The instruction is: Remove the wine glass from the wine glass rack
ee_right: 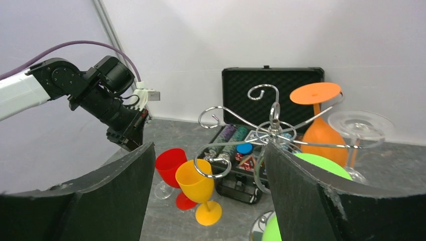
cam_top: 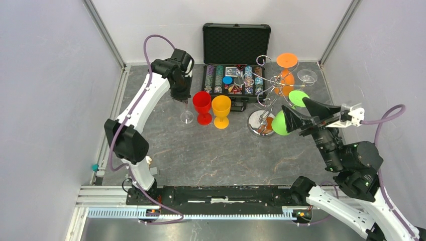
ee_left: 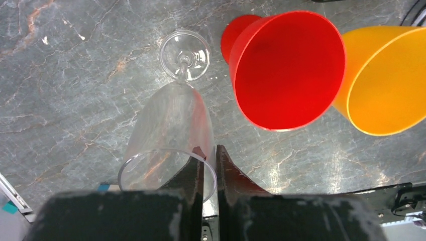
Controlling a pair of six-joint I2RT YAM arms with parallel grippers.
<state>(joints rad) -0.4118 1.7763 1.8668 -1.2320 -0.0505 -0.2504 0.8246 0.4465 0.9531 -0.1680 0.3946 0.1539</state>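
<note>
The silver wire wine glass rack [cam_top: 266, 90] stands at the back right on its round shiny base [cam_top: 258, 123]. An orange glass [cam_top: 286, 61], a clear glass [cam_top: 307, 76] and a green glass [cam_top: 279, 124] hang on it upside down. My right gripper [cam_top: 293, 105] is wide open at the green glass [ee_right: 321, 168], which shows behind its right finger. My left gripper [ee_left: 210, 150] is shut on the rim of a clear wine glass [ee_left: 173, 120], one finger inside and one outside; the glass stands upright on the table, left of the red glass.
A red glass [cam_top: 202, 107] and a yellow glass [cam_top: 221, 111] stand side by side at mid table. An open black case with poker chips [cam_top: 236, 42] sits behind them, next to the rack. White walls close in the left, back and right.
</note>
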